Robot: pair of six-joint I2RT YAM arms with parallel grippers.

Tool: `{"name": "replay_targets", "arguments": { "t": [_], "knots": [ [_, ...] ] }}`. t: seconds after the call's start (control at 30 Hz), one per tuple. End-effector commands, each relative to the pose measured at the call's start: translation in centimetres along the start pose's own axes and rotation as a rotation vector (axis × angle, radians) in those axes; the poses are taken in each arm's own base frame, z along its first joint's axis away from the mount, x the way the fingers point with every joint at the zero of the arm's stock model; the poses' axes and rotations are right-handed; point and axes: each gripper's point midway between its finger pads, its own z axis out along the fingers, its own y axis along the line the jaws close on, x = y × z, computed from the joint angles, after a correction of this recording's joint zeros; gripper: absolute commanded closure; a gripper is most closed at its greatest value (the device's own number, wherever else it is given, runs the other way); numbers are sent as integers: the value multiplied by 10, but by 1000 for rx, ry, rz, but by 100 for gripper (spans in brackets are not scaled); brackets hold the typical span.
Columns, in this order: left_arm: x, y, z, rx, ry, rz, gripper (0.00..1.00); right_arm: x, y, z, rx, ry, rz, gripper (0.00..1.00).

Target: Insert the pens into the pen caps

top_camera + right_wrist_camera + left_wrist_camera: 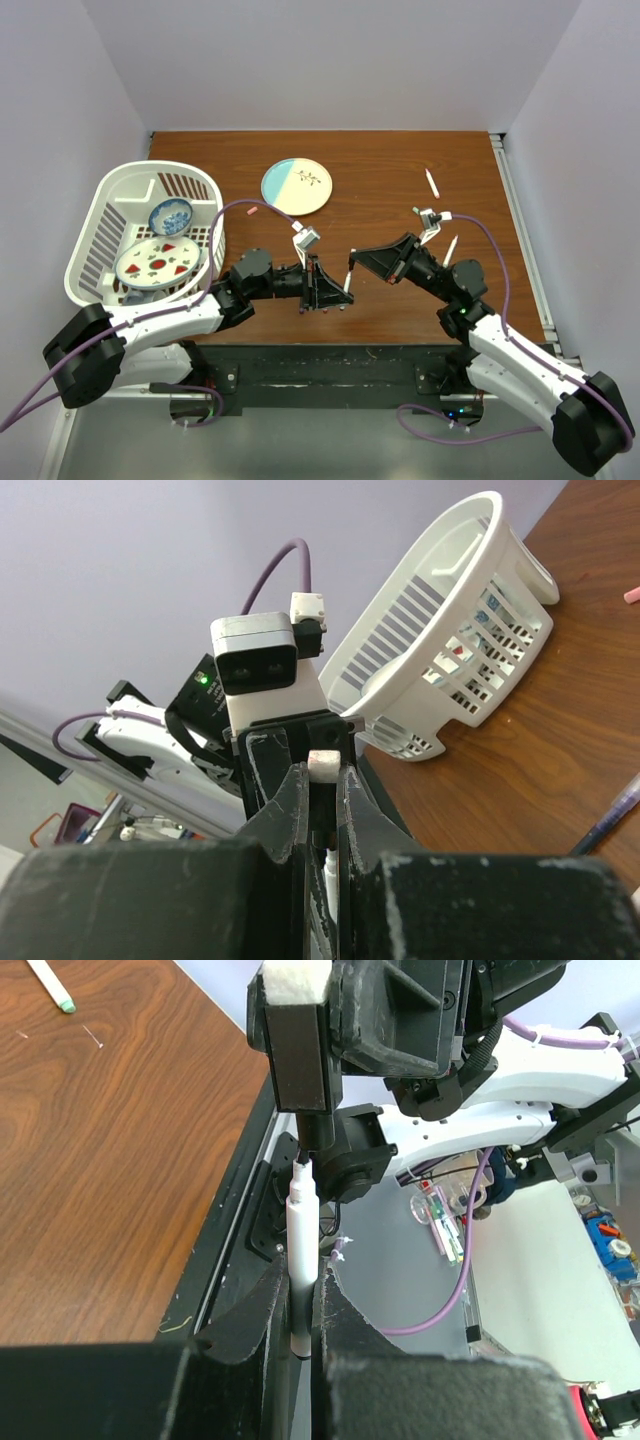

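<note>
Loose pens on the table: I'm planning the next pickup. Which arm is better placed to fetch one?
Right, probably. The near pen lies beside the right arm, the far pen on the same side. The left end effector is farther off, shut on the held pen.

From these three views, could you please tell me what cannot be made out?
Left wrist view: lower end of the white pen, hidden between the left jaws.
Right wrist view: the dark pen, cut by the edge.
</note>
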Motion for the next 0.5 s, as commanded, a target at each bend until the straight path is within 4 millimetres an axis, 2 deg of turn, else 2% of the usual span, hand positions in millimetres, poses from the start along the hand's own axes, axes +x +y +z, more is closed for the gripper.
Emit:
{"name": "replay_targets", "arguments": {
  "t": [0.0,0.47],
  "knots": [
    [-23,-24,4,71,-56,61,100,-4,8,5,-16,8,-51,100],
    [-29,-27,3,60,-60,88,100,10,4,-2,-16,75,-120,100]
  ]
}}
